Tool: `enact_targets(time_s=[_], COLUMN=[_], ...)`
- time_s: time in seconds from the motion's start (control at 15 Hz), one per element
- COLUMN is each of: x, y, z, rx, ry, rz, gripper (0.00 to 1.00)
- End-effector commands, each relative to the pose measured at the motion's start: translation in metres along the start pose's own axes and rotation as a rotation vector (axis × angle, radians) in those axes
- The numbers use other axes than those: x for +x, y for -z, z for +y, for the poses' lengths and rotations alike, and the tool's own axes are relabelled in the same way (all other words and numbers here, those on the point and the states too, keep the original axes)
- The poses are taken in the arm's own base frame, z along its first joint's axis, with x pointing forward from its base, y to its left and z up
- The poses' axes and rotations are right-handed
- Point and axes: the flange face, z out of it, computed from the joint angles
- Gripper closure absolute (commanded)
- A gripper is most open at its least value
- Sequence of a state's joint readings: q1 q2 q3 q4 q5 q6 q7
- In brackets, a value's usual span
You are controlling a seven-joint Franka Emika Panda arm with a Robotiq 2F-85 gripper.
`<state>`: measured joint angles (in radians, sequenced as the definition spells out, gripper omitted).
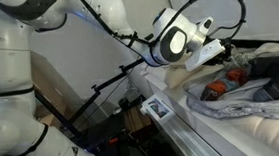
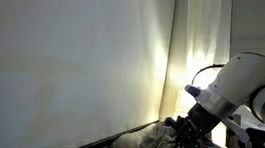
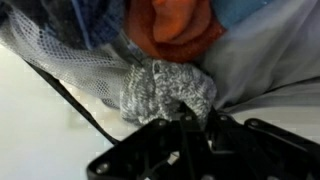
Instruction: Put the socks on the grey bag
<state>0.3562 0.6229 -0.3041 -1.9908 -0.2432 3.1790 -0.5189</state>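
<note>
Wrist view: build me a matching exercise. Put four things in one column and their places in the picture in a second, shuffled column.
Things:
1. grey sock
2. orange sock
3. mesh
4. bag

Places:
A. right side
B. centre, pinched in the shut gripper
C. top, just above the middle
D. left side

Pairs: 1-B, 2-C, 3-D, 4-A
</note>
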Motion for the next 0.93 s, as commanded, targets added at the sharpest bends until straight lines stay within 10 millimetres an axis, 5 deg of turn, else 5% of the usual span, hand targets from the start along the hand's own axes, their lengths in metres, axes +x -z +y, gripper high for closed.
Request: enact_targets(time_s=[0.0, 0.47, 0.87], x=[-0.001, -0.002, -0.033], y=[0.004, -0.002, -0.002], z=[0.006, 0.018, 0.009], rx=[0.019, -0.004, -0.009], ry=[-0.002, -0.065, 0.037], rz=[-0.023, -0.064, -0.060], gripper=[0.97, 0.97, 0.97])
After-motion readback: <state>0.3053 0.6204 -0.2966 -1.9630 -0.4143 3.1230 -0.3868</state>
